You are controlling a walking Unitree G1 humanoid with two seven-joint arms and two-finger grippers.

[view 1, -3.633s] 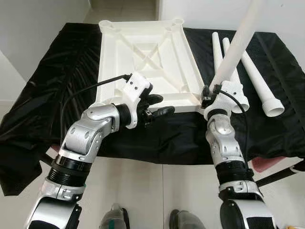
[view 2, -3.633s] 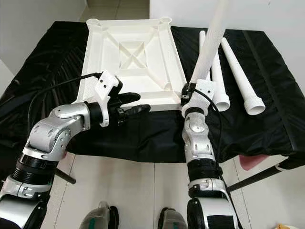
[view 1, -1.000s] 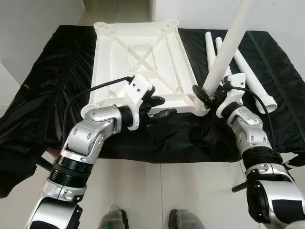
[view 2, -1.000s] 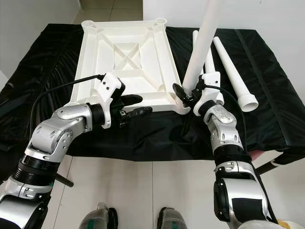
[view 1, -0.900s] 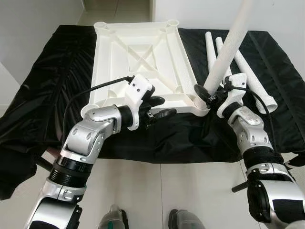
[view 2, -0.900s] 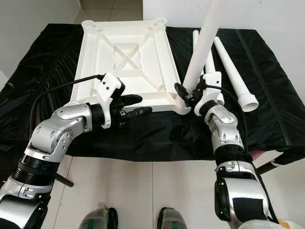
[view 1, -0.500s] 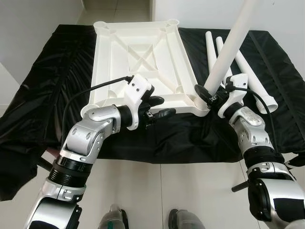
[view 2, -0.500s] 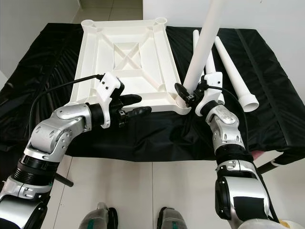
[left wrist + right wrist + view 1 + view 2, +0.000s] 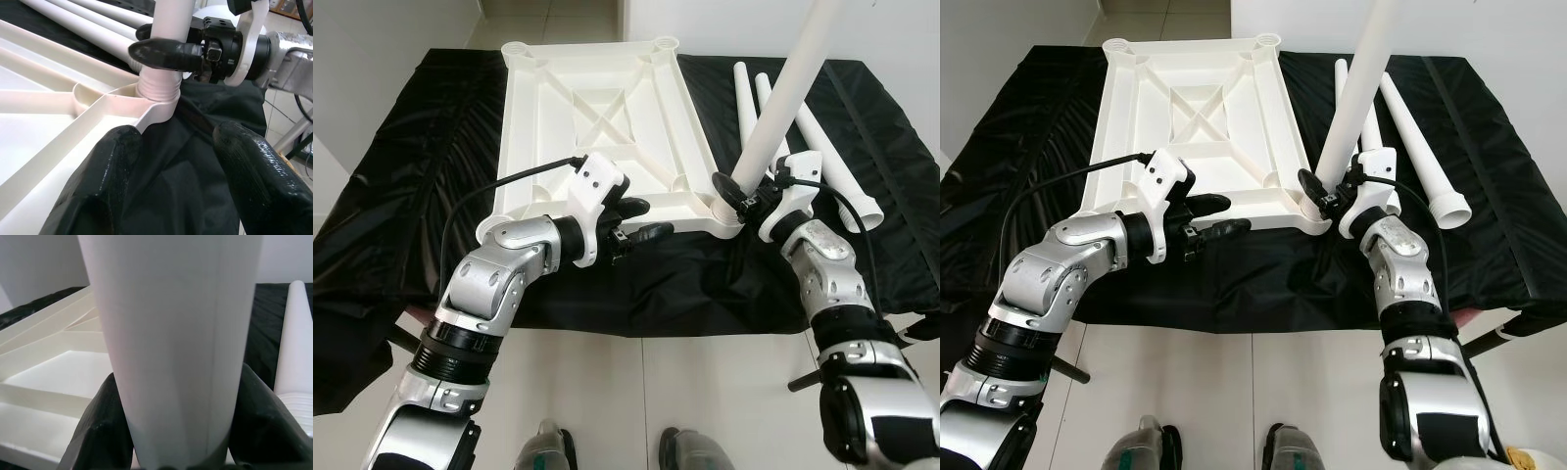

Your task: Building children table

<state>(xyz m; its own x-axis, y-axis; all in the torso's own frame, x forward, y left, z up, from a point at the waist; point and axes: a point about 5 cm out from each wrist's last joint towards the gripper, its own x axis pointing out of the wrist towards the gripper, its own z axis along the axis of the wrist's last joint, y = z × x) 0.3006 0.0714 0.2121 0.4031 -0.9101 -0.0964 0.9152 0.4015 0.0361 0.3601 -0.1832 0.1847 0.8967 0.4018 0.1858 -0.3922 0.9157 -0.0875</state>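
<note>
**Table leg standing in the near right corner socket**

The left gripper [image 9: 641, 219] is hovering over the black cloth [image 9: 431, 147] just in front of the near edge of the upturned white table top [image 9: 597, 117], its jaws standing wide with nothing between them. Beyond those jaws, the right gripper [image 9: 1317, 191] is clamping the base of the white table leg [image 9: 1361, 88], one black finger on each side. The leg's ribbed end is sitting in the corner socket [image 9: 159, 105] of the table top, directly under the right jaws, and the leg is rising tilted away from them. Past the right gripper, on the side away from the table top, three spare legs [image 9: 822, 147] are lying side by side on the cloth.
</note>
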